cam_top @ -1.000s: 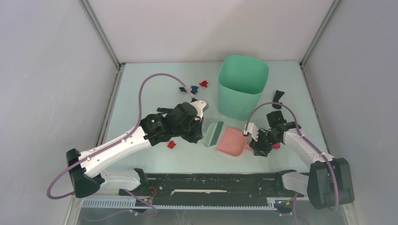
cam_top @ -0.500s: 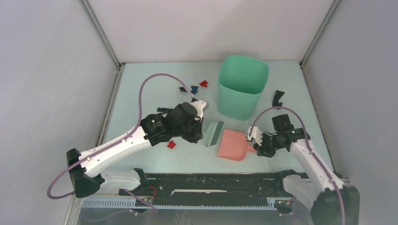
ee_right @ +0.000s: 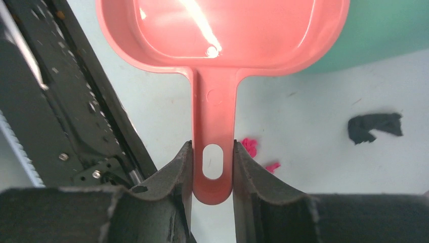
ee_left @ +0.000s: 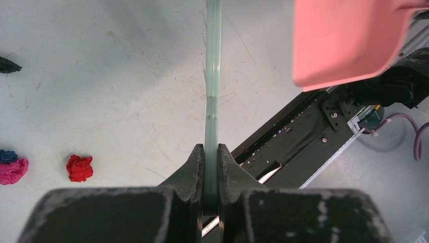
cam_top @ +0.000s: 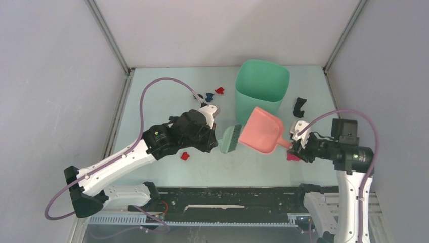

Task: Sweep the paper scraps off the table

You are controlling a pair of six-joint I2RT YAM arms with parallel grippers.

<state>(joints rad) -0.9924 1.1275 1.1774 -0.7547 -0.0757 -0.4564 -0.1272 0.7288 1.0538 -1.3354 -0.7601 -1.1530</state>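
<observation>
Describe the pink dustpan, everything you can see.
Pink glossy plastic dustpan: shallow scoop with raised rim, flat handle with an oval hanging hole. The right hand pinches the handle's end from both sides. It looks raised off the table, mouth toward the brush. No scraps visible inside.

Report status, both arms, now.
Left gripper shut on brush. Right gripper shut on dustpan by its handle, pan raised, empty. Paper scraps scattered on table, none in the pan. Bin close behind dustpan.
</observation>
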